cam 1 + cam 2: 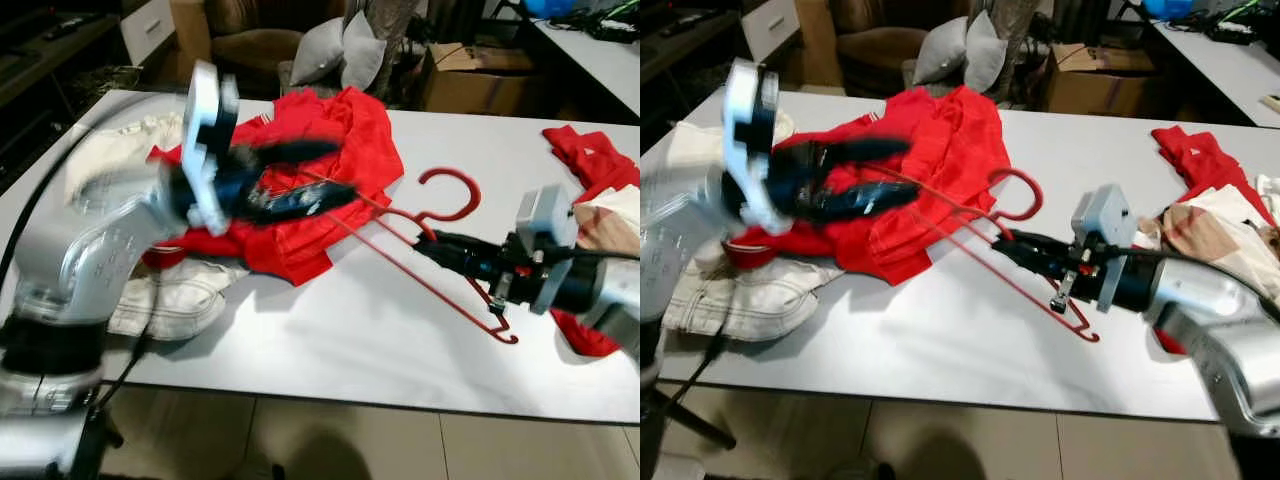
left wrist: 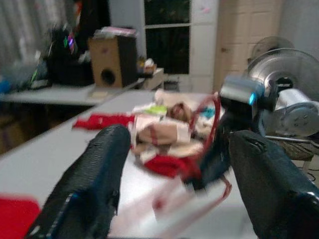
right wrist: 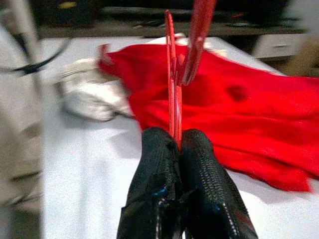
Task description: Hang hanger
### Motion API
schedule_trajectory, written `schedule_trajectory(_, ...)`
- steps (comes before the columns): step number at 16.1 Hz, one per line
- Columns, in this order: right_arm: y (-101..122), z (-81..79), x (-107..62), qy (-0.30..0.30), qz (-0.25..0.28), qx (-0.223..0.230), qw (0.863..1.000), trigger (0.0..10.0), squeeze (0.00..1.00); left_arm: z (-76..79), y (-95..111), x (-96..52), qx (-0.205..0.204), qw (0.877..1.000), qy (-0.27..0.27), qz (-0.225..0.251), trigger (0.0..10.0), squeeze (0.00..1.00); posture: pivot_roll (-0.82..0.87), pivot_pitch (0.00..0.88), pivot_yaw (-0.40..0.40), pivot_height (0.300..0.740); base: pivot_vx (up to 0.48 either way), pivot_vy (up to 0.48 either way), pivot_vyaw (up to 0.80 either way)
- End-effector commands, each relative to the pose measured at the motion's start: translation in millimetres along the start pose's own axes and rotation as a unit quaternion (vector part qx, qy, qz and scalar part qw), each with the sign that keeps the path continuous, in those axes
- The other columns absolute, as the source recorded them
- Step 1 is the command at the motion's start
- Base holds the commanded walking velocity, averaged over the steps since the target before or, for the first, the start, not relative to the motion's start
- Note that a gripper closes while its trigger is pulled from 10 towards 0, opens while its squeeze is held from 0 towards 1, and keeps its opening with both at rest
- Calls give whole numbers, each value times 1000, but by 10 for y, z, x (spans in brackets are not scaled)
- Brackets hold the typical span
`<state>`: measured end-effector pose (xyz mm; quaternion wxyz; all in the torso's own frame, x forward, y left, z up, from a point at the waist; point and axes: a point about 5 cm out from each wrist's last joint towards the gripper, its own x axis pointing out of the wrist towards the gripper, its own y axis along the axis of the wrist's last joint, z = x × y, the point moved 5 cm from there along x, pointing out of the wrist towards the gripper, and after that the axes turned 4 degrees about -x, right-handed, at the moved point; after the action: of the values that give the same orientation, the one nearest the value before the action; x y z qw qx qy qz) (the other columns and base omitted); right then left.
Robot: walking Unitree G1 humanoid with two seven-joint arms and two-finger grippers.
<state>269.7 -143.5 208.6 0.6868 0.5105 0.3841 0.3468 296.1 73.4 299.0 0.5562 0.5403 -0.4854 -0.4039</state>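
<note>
**A:** The thin red wire hanger (image 1: pixel 440 245) sat just above the white worktop (image 1: pixel 330 330), its far end in the air in front of the crumpled red shirt (image 1: pixel 320 160). What did the robot have on it?

**B:** The right gripper (image 3: pixel 177 142) had its fingers clenched on the wire just below the hook; the right wrist view showed the red rod pinched between the two black pads. The arm reached in low from the robot's right, roughly level with the worktop.

**A:** And how would that hanger handle?

**B:** Light and springy, by the look of it. Thin wire would likely twist in a pinch, so gripping near the neck, where the wires meet, seemed the steadiest spot. The shirt was soft and could drag on it.

**A:** The other arm?

**B:** The left gripper (image 1: pixel 300 180) hovered over the red shirt, blurred, fingers released and spread apart, holding nothing. Its forearm was raised and pointed across toward the hanger.

**A:** Anything else nearby?

**B:** White folded clothing (image 1: pixel 165 300) beside the shirt.
</note>
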Motion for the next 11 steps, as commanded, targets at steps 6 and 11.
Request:
schedule_trajectory(6,278,52,-57,87,-12,-57,995,10000,0,-100,-272,62,56,981,-62,-173,10000,0,82,0,21,740,0,0,0)
schedule_trajectory(11,350,18,-64,109,1,-56,992,10000,0,-82,-475,55,48,973,-85,-211,10000,0,84,0,15,740,0,0,0)
